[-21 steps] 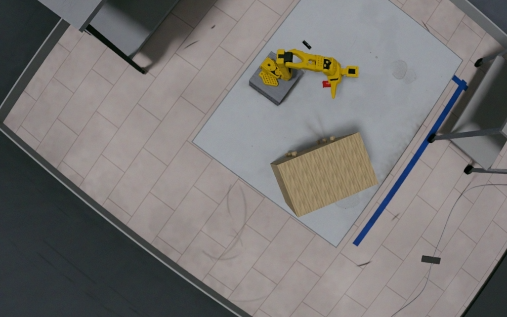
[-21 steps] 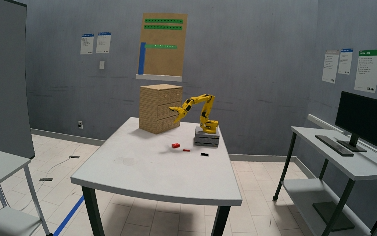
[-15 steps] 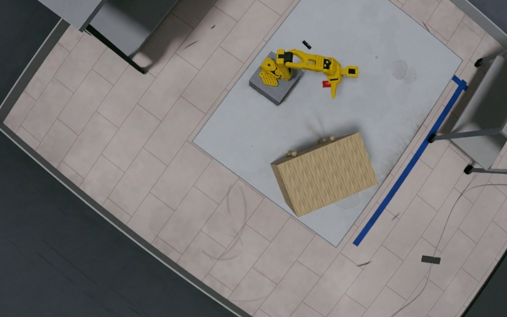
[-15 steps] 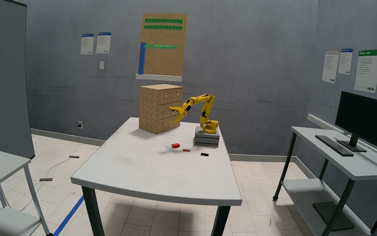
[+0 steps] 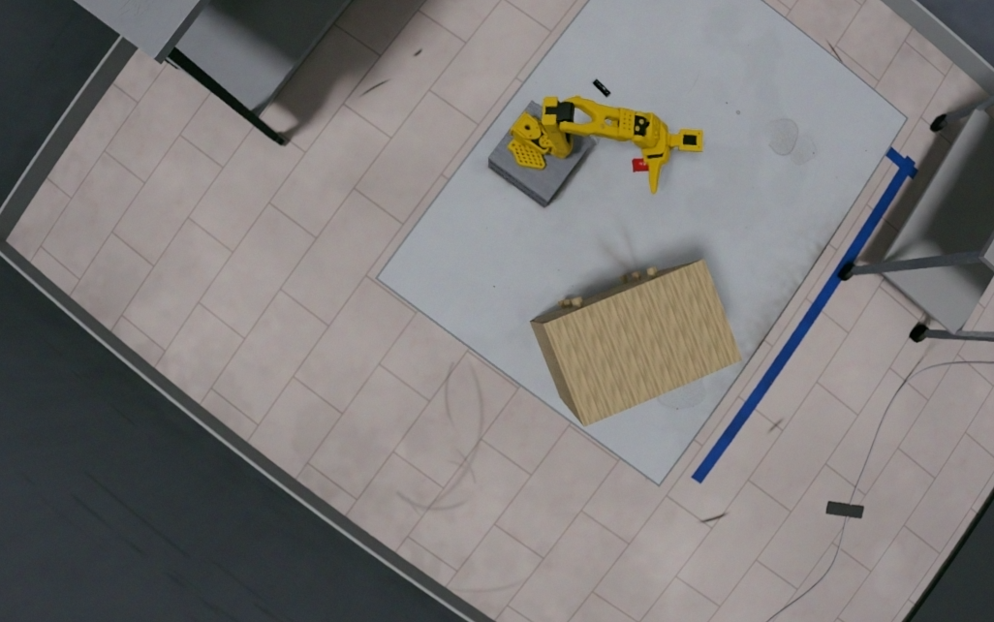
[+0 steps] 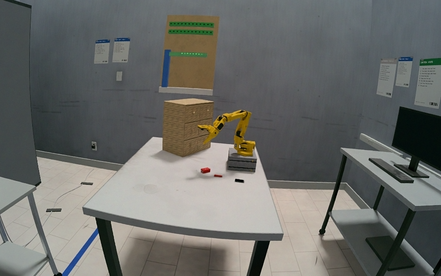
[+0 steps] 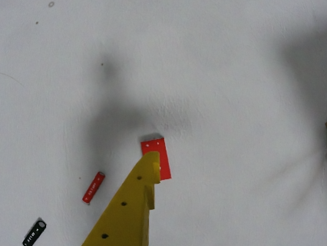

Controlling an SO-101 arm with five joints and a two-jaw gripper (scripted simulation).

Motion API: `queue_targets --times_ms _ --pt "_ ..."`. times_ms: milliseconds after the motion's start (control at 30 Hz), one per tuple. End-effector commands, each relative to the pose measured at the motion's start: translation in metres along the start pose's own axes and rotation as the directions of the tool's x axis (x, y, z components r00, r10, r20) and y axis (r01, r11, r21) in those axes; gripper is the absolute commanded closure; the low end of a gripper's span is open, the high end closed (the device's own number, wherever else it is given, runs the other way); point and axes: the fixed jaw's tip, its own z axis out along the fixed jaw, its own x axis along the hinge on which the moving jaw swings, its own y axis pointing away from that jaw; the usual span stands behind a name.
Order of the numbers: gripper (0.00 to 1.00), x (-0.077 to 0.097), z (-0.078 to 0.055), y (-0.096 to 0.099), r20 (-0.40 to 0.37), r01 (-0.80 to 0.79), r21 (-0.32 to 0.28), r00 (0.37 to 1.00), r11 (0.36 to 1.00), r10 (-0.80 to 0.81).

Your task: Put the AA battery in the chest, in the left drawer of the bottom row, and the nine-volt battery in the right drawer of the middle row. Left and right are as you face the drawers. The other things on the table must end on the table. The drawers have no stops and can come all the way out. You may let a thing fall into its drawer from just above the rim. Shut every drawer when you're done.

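With its pincer (image 5: 663, 167) (image 6: 200, 135) (image 7: 153, 169) gaping wide and gripping nothing, a yellow SO-101 arm (image 5: 605, 119) (image 6: 242, 125) is reaching out above the tabletop (image 5: 469, 264) (image 6: 182, 201) (image 7: 215, 77) from a grey pedestal (image 5: 545, 192) (image 6: 242, 164). Below the pincer, the red nine-volt battery (image 5: 639, 165) (image 6: 205, 170) (image 7: 165, 167) is resting on the tabletop, lying at 3 o'clock from the pedestal in the top view. In the wrist view, one finger is rising from the 6 o'clock side and covering part of that battery. Two cylindrical batteries are lying at 8 o'clock from it in the same view: a red cylindrical battery (image 6: 218, 175) (image 7: 93, 188) nearer and a black cylindrical battery (image 5: 601, 87) (image 6: 239, 180) (image 7: 34, 232) farther off, the latter running out of the frame. Their small labels are leaving it unclear which is the AA, though both are sitting on the tabletop, outside the chest. The wooden chest of drawers (image 5: 641, 341) (image 6: 173, 128) is standing at 5 o'clock from the pedestal in the top view, its knobs (image 5: 639, 275) (image 6: 194, 112) facing the arm's side. Its top-row drawers are appearing shut, while the arm is partly hiding the lower rows in the exterior view.
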Motion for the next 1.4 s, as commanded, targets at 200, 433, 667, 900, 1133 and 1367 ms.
queue_targets --times_ms 200,433,667,900,1133,1367 --pt "0.00 -0.001 -0.001 0.000 0.004 -0.001 -0.001 1.000 1.000 0.001" --pt "0.00 -0.001 -0.001 0.000 0.004 -0.001 -0.001 1.000 1.000 0.001" --pt "0.00 -0.001 -0.001 0.000 0.004 -0.001 -0.001 1.000 1.000 0.001" --pt "0.00 -0.001 -0.001 0.000 0.004 -0.001 -0.001 1.000 1.000 0.001" --pt "0.50 0.011 -0.010 -0.031 -0.012 -0.098 0.082 0.995 0.992 0.100" --pt "0.50 0.032 -0.024 -0.069 -0.021 -0.232 0.194 0.971 0.953 0.240"
